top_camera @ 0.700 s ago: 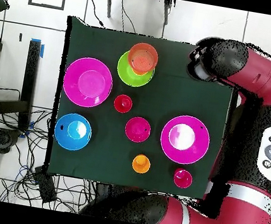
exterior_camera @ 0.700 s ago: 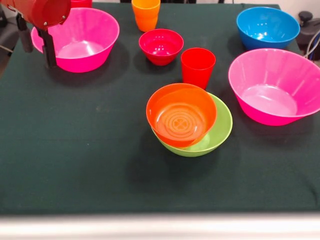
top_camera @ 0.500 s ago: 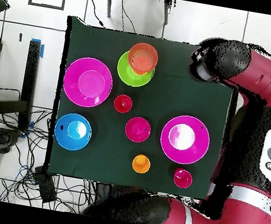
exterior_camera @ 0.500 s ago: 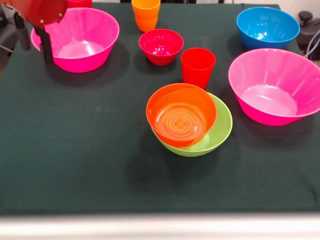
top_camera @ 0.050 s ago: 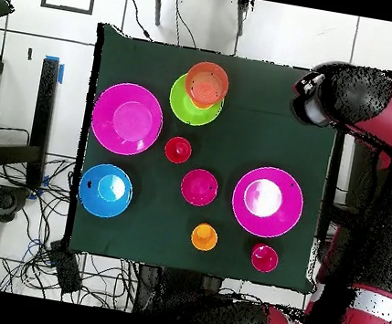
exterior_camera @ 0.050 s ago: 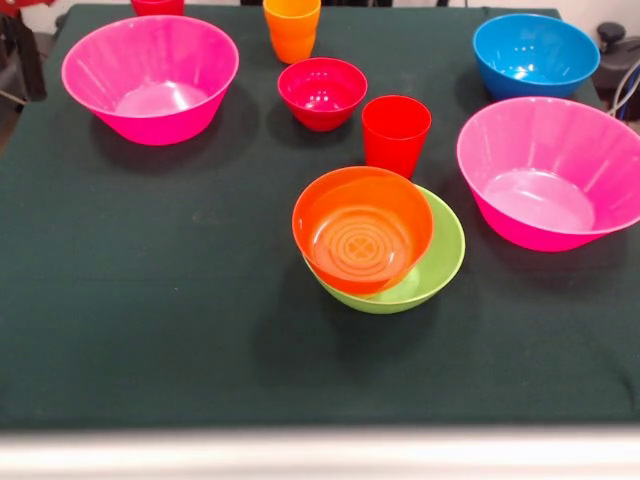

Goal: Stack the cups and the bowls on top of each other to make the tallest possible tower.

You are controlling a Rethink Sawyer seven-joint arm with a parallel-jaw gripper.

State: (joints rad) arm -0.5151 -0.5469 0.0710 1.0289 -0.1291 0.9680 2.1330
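The tower stands mid-table: an orange bowl [exterior_camera @ 0.050 s ago: 362,228] [top_camera @ 0.050 s ago: 207,83] sits tilted in a lime-green bowl [exterior_camera @ 0.050 s ago: 443,262] [top_camera @ 0.050 s ago: 184,107]. Loose around it are a red cup [exterior_camera @ 0.050 s ago: 396,135] [top_camera @ 0.050 s ago: 178,150], a crimson bowl [exterior_camera @ 0.050 s ago: 322,92] [top_camera @ 0.050 s ago: 199,187], an orange cup [exterior_camera @ 0.050 s ago: 292,28] [top_camera @ 0.050 s ago: 204,236], two hot-pink bowls [exterior_camera @ 0.050 s ago: 150,75] [exterior_camera @ 0.050 s ago: 550,170] and a blue bowl [exterior_camera @ 0.050 s ago: 536,52] [top_camera @ 0.050 s ago: 106,190]. My gripper [top_camera @ 0.050 s ago: 311,98] hangs at the table's right edge in the overhead view, well apart from every vessel. It is open and empty.
Another small red cup [exterior_camera @ 0.050 s ago: 157,5] [top_camera @ 0.050 s ago: 264,257] stands at the table's far edge beside the pink bowl [top_camera @ 0.050 s ago: 267,201]. The arm's red links [top_camera @ 0.050 s ago: 386,99] run along the table's right side in the overhead view. Cables lie on the floor at the left.
The gripper has drawn back from the pink bowl at the front view's upper left and now shows only at that view's edge. In the overhead view the arm's end moved right, to the table's edge.
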